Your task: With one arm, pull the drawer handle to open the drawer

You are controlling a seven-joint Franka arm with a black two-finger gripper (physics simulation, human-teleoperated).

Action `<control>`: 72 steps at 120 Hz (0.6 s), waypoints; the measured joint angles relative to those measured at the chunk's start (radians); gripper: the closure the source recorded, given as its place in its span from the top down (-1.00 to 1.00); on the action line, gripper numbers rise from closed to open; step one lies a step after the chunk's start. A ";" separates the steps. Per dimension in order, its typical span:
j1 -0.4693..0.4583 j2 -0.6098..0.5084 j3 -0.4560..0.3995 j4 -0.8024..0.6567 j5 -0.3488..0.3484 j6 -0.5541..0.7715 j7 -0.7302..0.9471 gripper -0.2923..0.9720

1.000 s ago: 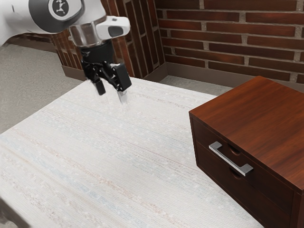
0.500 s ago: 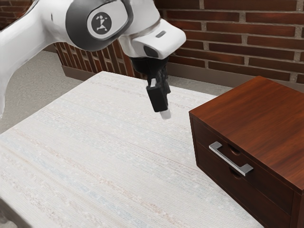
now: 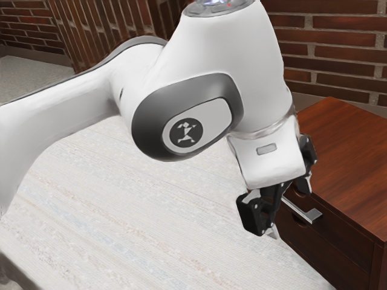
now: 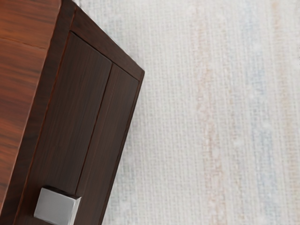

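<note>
A dark wooden cabinet (image 3: 347, 145) stands on the table at the exterior view's right. Its upper drawer looks shut, and the silver handle (image 3: 304, 212) shows partly behind my hand. My gripper (image 3: 279, 222) hangs pointing down just in front of the drawer face, at the handle's near end. One black finger (image 3: 254, 216) sits toward the outer end of the hand, so the gripper reads as open, with nothing held. In the wrist view the cabinet front (image 4: 79, 126) runs below the hand, and one end of the handle (image 4: 56, 209) shows close under it.
The pale cloth-covered tabletop (image 3: 121, 211) stretches to the exterior view's left of the cabinet and appears again as table (image 4: 215, 117) in the wrist view. A brick wall (image 3: 338, 54) stands behind. My own white arm (image 3: 199, 96) hides much of the table's middle.
My arm has swung toward the exterior view's right and come down, from above the table's middle to just in front of the drawer handle. The cabinet has not moved.
</note>
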 joint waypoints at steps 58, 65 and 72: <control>0.130 0.084 0.023 0.008 -0.073 0.138 0.228 0.54; 0.131 0.083 0.023 0.008 -0.076 0.143 0.246 0.54; 0.131 0.078 0.023 0.005 -0.078 0.147 0.262 0.54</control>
